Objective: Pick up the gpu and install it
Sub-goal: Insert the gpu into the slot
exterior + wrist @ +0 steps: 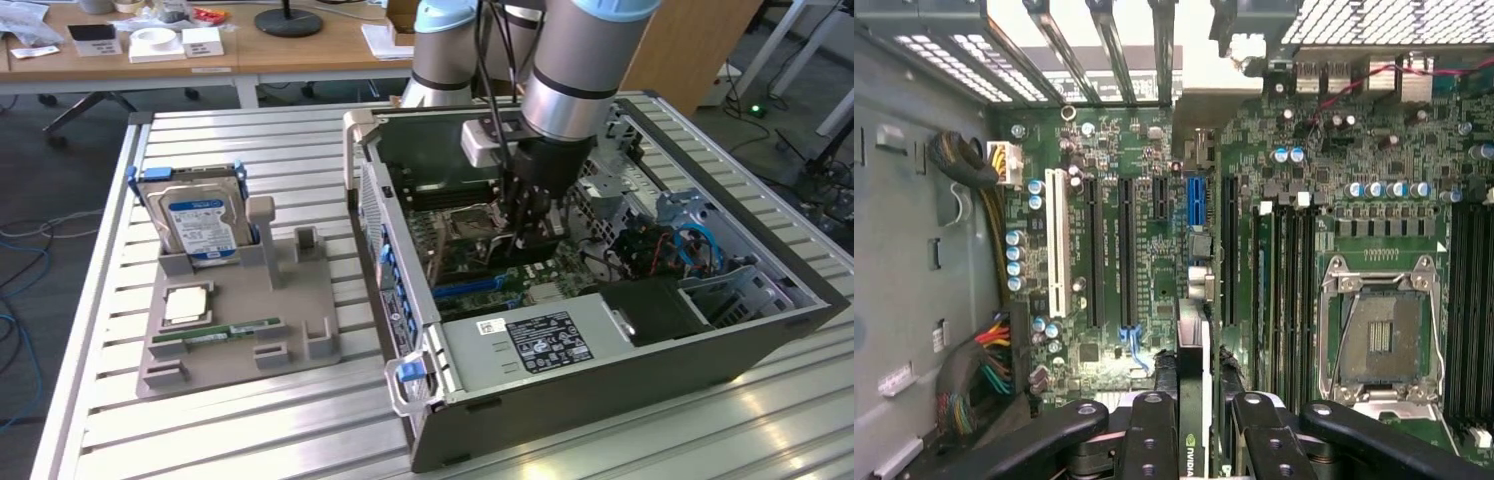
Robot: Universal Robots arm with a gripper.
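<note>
The gpu (1192,350) is seen edge-on, a thin dark card with a silver end and a green logo. It stands upright between the black fingers (1154,435) of my gripper (1199,440), which is shut on it. The card hangs over the green motherboard (1104,330), roughly in line with the short blue slot (1196,200) and beside the long black slots (1124,250). Whether it touches a slot I cannot tell. In the exterior view the gripper (531,228) reaches straight down into the open computer case (601,370), above the motherboard's middle.
The empty CPU socket (1379,335) and RAM slots lie beside the card. Cable bundles (979,375) crowd the case wall. Outside the case, a grey fixture (240,330) holds a hard drive (200,220), a CPU chip and a green RAM stick (214,332). A power supply (534,342) fills the near corner.
</note>
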